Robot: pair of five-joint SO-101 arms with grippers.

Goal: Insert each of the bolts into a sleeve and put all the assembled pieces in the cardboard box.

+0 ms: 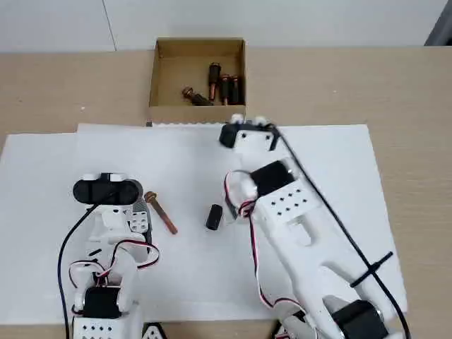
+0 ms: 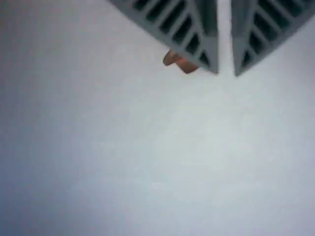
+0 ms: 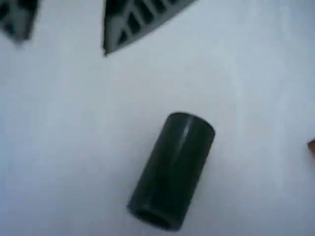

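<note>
One bolt (image 1: 162, 212) lies loose on the white sheet of paper (image 1: 318, 155), its coppery shank angled across the paper and its head toward the left arm. Well apart from it, nearer the right arm, a short black sleeve (image 1: 214, 217) lies on its side with nothing in it.

The left pincer (image 2: 226, 73) sits low over the paper just beside the bolt's head. Its fingers are drawn in to a thin slit and nothing is between them, so I'd call it clenched on nothing, though the view is too close to be sure they touch. The right pincer (image 3: 63, 46) hangs close above the sleeve with its fingers spread wide, released and gripping nothing.

Farther back, off the paper's far edge, the cardboard box (image 1: 164, 78) stands on the tan surface (image 1: 409, 85). The assembled pieces (image 1: 219, 88) are heaped in its right-hand corner. I count about four, but they overlap.

To my eye the job is nearly done. This looks like the last pair: the bolt is not yet in the sleeve, and the joined piece must then go to the box.
</note>
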